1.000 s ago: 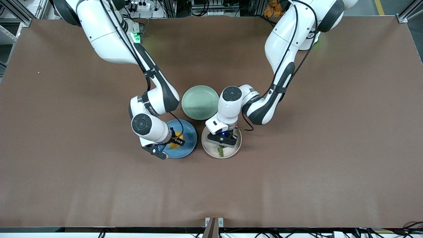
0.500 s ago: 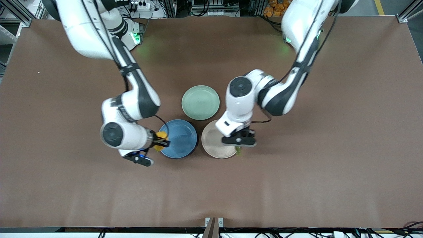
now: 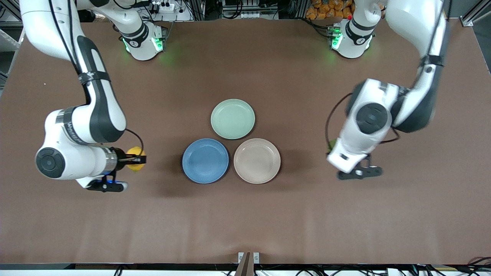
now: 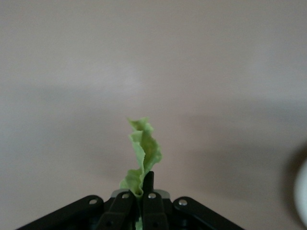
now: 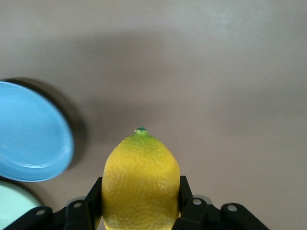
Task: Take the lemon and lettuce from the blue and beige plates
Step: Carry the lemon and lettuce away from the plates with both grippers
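Note:
My right gripper (image 3: pixel 139 160) is shut on the yellow lemon (image 3: pixel 136 165) and holds it over bare table, off the blue plate (image 3: pixel 205 161) toward the right arm's end. In the right wrist view the lemon (image 5: pixel 140 184) fills the jaws, with the blue plate (image 5: pixel 29 139) off to one side. My left gripper (image 4: pixel 142 188) is shut on the lettuce (image 4: pixel 143 151), a wrinkled green leaf that sticks out past the fingertips. In the front view only a bit of the lettuce (image 3: pixel 332 145) shows under the left hand, over bare table toward the left arm's end from the beige plate (image 3: pixel 257 161). Both plates are bare.
A pale mint-green plate (image 3: pixel 233 119) lies beside the two plates, farther from the front camera, with nothing on it. The brown table (image 3: pixel 245 222) is bare round both hands.
Both arms have swung outward from the plates: the right gripper carried the lemon off the blue plate, the left gripper carried the lettuce off the beige plate.

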Controlling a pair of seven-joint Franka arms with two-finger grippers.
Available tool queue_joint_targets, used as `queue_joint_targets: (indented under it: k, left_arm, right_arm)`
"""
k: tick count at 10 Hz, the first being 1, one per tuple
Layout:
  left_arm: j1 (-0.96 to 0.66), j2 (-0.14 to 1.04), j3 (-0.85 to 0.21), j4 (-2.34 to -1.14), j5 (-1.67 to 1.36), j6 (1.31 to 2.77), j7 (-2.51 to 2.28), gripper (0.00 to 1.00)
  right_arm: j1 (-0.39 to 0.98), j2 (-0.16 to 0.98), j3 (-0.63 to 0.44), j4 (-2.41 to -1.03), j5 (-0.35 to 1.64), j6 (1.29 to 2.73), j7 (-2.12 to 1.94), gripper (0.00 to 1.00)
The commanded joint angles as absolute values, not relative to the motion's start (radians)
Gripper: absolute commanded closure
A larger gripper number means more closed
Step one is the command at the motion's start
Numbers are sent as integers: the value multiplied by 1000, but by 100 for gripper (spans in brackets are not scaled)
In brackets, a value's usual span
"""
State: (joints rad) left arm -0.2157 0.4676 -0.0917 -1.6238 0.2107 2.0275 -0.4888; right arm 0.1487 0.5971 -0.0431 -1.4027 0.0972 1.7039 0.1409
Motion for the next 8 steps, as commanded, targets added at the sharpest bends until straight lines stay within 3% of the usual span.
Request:
queue_joint_targets:
  k: [1, 4, 5, 6, 7, 8]
  left_arm:
    - [-151, 454, -109, -1782, 193, 2170, -459, 100]
    - [-110, 526, -109, -1784, 195, 2226, -433, 98]
    - [-110, 526, -109, -1781, 196, 2226, -431, 75]
    - [-110, 519, -107, -1773, 195, 2224, -431, 32]
    - [-110, 496, -107, -1766, 201, 2224, -419, 0]
    - [-113, 453, -109, -1758, 199, 2218, -388, 0]
  right_arm:
    - [97, 566, -29, -1494, 45, 1735, 97, 100]
    - [26, 551, -29, -1642, 38, 1914, -29, 100]
    - [14, 537, -28, -1695, 38, 1961, -47, 100]
    - [12, 519, -28, -1754, 38, 2035, -51, 100]
    - [6, 515, -28, -1784, 38, 2075, -60, 100]
    - [0, 518, -28, -1786, 40, 2082, -77, 100]
